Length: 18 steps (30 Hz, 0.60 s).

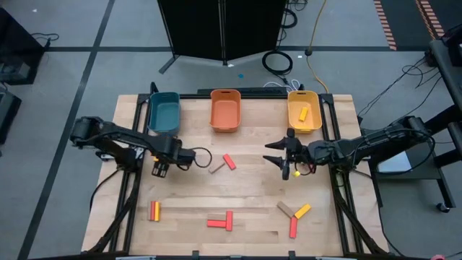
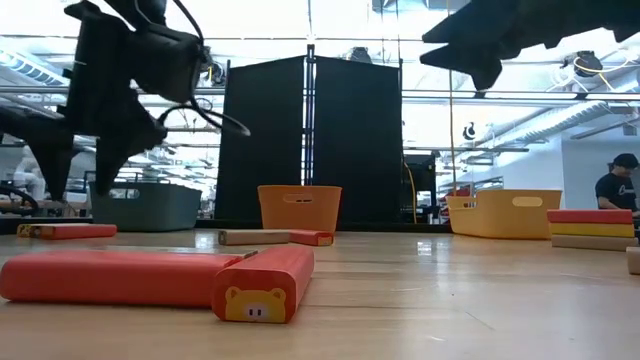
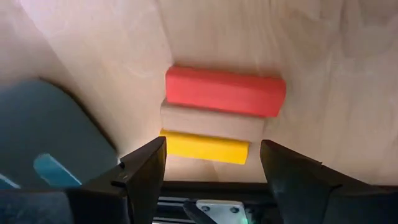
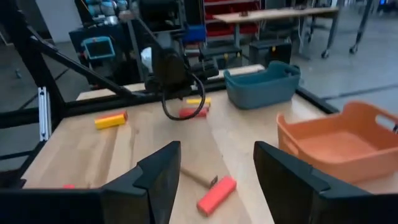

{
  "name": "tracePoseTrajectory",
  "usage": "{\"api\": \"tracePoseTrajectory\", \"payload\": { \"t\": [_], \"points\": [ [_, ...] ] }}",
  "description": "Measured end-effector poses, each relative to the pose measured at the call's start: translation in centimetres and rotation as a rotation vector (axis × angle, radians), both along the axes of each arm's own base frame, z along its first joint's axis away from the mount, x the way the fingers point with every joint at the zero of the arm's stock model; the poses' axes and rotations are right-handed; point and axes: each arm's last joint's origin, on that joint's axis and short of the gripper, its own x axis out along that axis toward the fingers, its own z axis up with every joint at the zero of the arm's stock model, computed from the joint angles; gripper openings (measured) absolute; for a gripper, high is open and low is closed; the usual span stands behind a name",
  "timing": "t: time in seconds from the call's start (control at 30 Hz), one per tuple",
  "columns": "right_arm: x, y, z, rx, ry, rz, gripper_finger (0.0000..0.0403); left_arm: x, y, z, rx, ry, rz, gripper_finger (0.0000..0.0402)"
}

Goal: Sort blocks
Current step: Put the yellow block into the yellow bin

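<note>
Blocks lie scattered on the wooden table: a red one [image 1: 229, 161] touching a tan one [image 1: 216, 167] at mid-table, a red T-shaped pair [image 1: 220, 220] near the front, a tan, yellow and red group [image 1: 292, 213] at the front right, and a red, tan and yellow row [image 3: 217, 118] at the front left. One yellow block [image 1: 304, 112] lies in the yellow bin [image 1: 303, 124]. My left gripper [image 1: 160, 170] hangs open, pointing down, left of mid-table and in front of the teal bin. My right gripper [image 1: 285, 155] hovers open and roughly level at the right; nothing is between its fingers [image 4: 216, 146].
A teal bin [image 1: 164, 112], an orange bin [image 1: 224, 110] and the yellow bin stand in a row along the far edge. Black rails run along the table's left and right sides [image 1: 133, 188]. A dark panel stands behind the table. A person [image 2: 615, 180] shows far off in the room.
</note>
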Motion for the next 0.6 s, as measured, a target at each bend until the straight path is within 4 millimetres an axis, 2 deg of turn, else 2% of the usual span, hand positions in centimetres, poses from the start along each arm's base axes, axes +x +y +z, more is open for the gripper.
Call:
{"api": "tracePoseTrajectory", "payload": {
  "t": [0.2, 0.33, 0.6],
  "points": [
    [0.1, -0.1, 0.4, -0.055, -0.029, -0.016, 0.0199, -0.9, 0.7, 1.2, -0.019, -0.088, -0.019, 0.0258],
    [0.0, -0.3, 0.4, -0.069, -0.027, -0.070, 0.0199, -1.1, 0.9, 1.2, 0.032, -0.050, -0.113, 0.0258],
    [0.0, -0.3, 0.3, -0.074, -0.015, -0.067, 0.0199, -2.4, 1.8, -0.2, 0.040, 0.029, -0.091, 0.0258]
  ]
}}
